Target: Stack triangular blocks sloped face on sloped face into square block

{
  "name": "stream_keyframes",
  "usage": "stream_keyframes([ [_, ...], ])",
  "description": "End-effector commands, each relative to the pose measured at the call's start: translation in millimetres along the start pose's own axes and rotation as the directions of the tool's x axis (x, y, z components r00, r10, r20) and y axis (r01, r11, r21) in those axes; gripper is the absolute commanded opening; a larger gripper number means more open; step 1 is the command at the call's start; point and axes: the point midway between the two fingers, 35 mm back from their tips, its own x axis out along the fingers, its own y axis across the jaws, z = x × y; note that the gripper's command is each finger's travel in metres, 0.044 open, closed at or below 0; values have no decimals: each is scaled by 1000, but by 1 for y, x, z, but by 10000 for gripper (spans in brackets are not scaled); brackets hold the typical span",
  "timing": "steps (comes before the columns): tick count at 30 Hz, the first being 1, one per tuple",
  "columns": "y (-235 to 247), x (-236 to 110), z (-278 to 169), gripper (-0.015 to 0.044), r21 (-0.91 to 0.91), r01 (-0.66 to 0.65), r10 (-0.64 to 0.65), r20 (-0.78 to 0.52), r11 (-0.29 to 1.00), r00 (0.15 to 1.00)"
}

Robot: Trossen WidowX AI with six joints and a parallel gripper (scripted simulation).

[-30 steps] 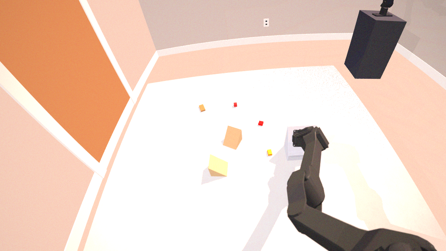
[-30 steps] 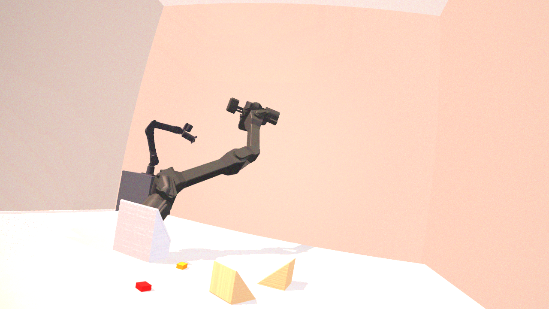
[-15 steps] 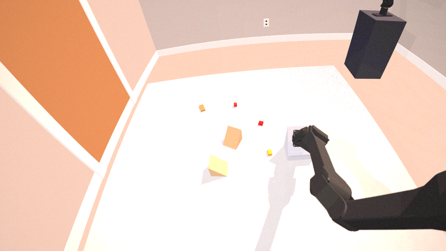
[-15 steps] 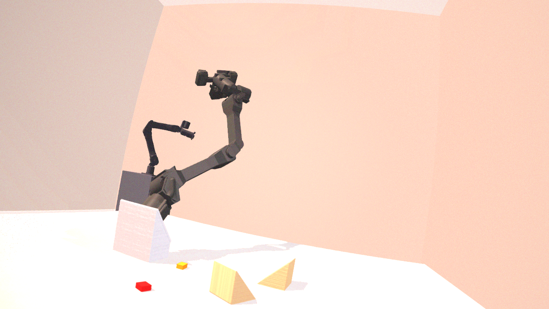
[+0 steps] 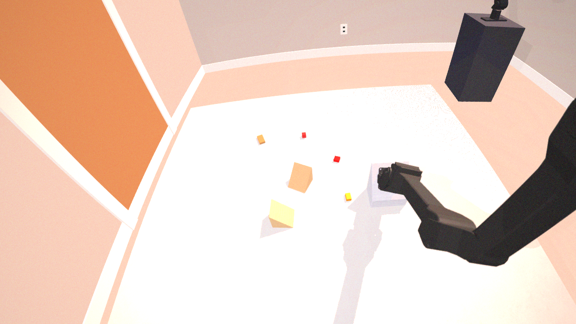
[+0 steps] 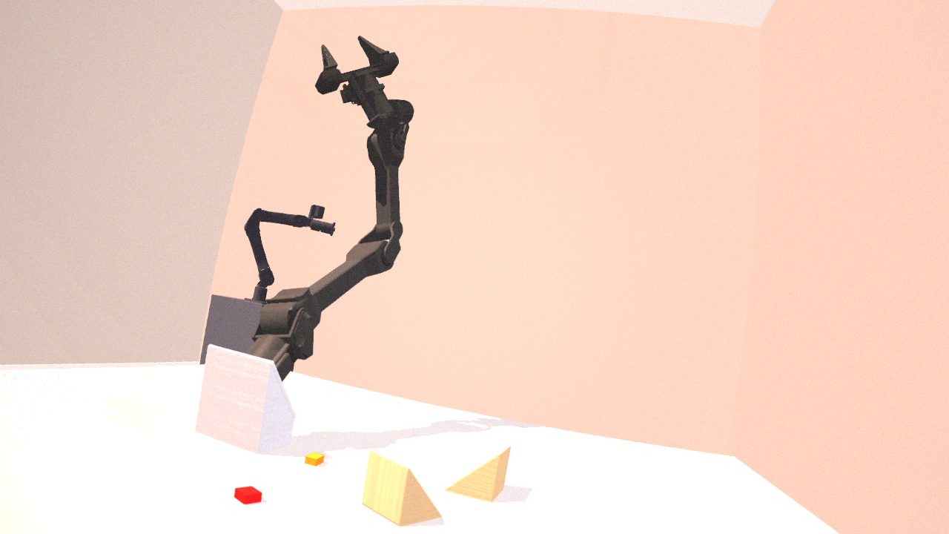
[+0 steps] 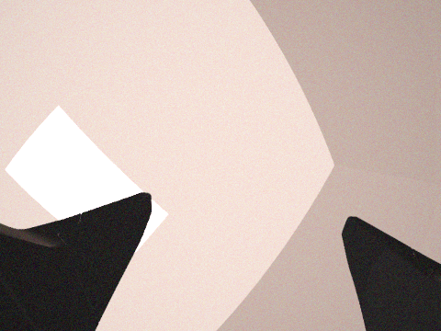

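Two wooden triangular blocks stand apart on the white table (image 5: 225,258) (image 6: 630,491). The tan block (image 5: 299,177) (image 6: 385,488) is nearer the red pieces. The other block (image 5: 281,213) (image 6: 483,478) looks pale yellow on top in the top view. In the exterior view each shows a triangular end, with the left block's slope falling to the right and the other's slope falling to the left. My gripper (image 6: 341,42) (image 7: 252,217) is open and empty, its fingers wide apart, raised high above the table and pointing up. The wrist view shows neither block.
A large whitish wedge (image 5: 372,197) (image 6: 232,398) stands on the table under the arm's base. Small pieces lie about: a yellow one (image 5: 348,196) (image 6: 314,458), a red one (image 5: 336,159) (image 6: 248,495), another red one (image 5: 303,135) and an orange one (image 5: 261,139). A dark pedestal (image 5: 479,60) stands beyond the table.
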Motion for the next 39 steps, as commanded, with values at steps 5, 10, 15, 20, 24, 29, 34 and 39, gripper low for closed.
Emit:
stream_keyframes([
  [5, -15, 1, -107, 440, -89, 7, -35, -316, 996, 948],
  [10, -24, -13, -167, 440, -181, -32, -61, -486, 983, 872],
  [15, -31, -45, -230, 440, -264, -121, -86, -655, 957, 751],
  [20, -39, -71, -272, 440, -305, -198, -112, -758, 932, 642],
  [24, -53, -111, -324, 440, -331, -310, -157, -867, 891, 474],
  [29, -71, -174, -379, 440, -306, -461, -217, -947, 833, 237],
  [34, -86, -249, -421, 440, -214, -608, -277, -961, 765, -11],
  [39, -105, -329, -445, 440, -70, -714, -347, -904, 697, -249],
])
